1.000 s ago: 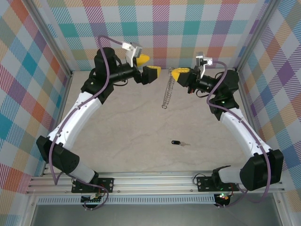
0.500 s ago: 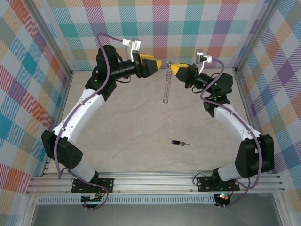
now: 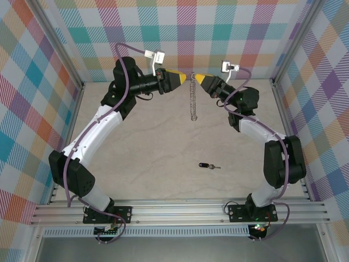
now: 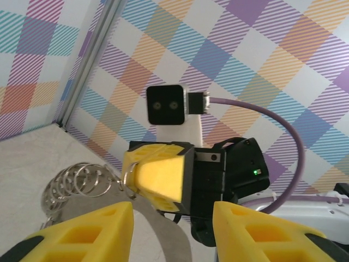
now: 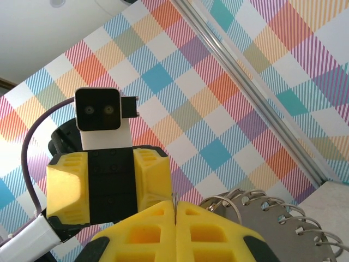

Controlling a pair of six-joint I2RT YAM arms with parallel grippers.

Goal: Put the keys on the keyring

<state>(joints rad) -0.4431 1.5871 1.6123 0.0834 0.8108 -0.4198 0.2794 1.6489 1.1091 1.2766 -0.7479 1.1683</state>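
The keyring (image 3: 192, 101) hangs as a chain of small loops from my right gripper (image 3: 197, 77), which is shut on its top end high near the back wall. In the right wrist view the fingers (image 5: 218, 224) pinch a thin wire, and the keyring's loops (image 5: 262, 204) fan out to the right. My left gripper (image 3: 182, 78) faces it tip to tip, just left of the ring. Its yellow fingers (image 4: 87, 232) stand apart with nothing between them, and the keyring's loops (image 4: 76, 183) hang ahead to the left. The black-headed key (image 3: 205, 165) lies alone on the table.
The beige table (image 3: 152, 147) is walled by checked panels (image 3: 32, 109) on three sides, with metal posts at the back corners. The arm bases are bolted to a rail (image 3: 180, 210) at the near edge.
Both grippers have sunk slightly and closed in on each other, the keyring carried along. The left jaws have narrowed from wide open.
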